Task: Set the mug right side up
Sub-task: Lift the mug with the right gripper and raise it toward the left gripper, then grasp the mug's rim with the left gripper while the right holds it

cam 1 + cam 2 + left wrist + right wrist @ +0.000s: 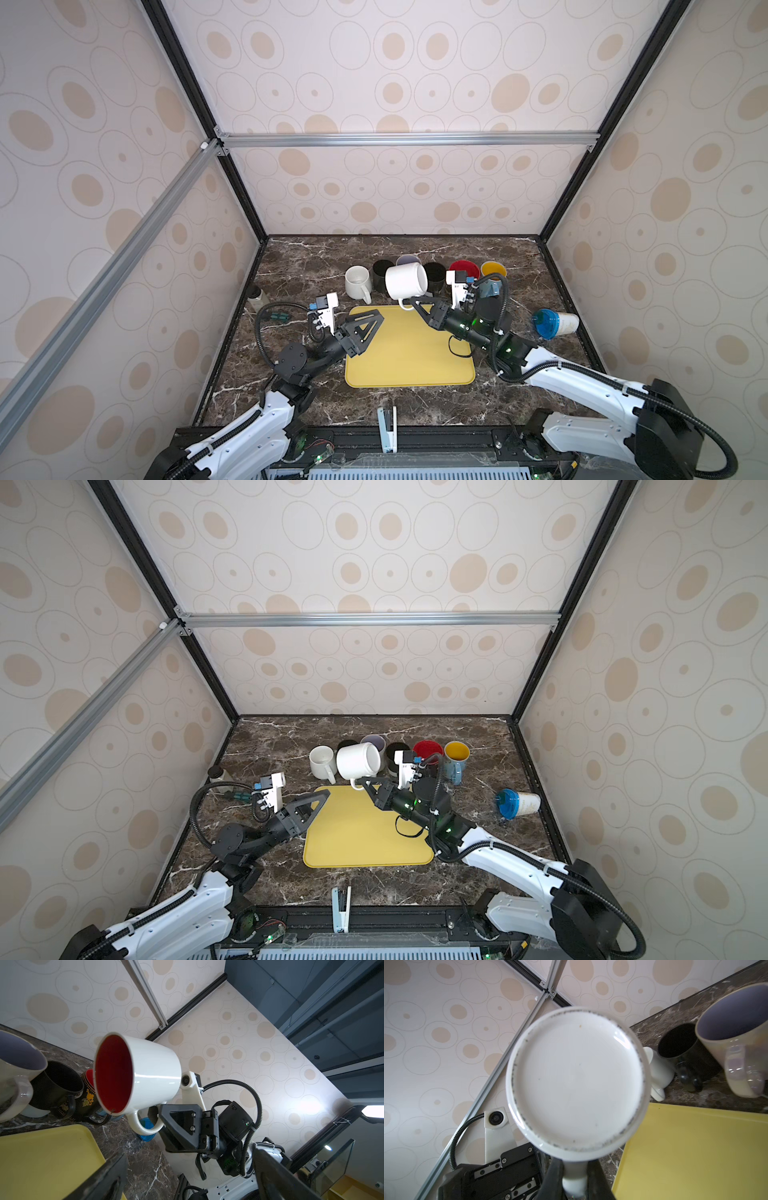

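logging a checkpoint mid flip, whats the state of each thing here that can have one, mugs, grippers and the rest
red-lined white mug, lifted off the table, tipped on its side, handle down
right gripper, shut on the mug's handle
left gripper, open, holding nothing
row of mugs, standing upright, mouths up
blue-lidded cup, lying on its side
small bottle, upright
yellow tray, flat on the table

No legible text, label, brand name, number or sign appears in any view.
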Controlling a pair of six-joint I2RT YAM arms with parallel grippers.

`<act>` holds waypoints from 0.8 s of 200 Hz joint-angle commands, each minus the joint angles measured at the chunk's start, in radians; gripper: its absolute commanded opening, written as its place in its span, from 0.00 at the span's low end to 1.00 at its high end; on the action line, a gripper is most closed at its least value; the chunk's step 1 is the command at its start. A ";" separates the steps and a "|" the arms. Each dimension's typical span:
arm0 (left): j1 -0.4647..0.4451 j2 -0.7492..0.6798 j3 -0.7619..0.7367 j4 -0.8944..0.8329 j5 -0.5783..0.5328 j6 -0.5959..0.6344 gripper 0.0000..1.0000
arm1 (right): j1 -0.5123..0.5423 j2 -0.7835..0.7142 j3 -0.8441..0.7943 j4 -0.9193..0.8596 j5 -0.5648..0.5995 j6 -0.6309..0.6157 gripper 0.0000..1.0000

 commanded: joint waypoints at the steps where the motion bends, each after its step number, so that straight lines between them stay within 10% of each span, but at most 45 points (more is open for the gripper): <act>1: 0.009 0.026 -0.014 0.147 0.018 -0.075 0.93 | 0.000 0.015 0.063 0.276 -0.095 0.056 0.00; 160: 0.028 0.250 -0.015 0.457 -0.009 -0.217 0.73 | 0.064 0.079 0.092 0.353 -0.184 0.064 0.00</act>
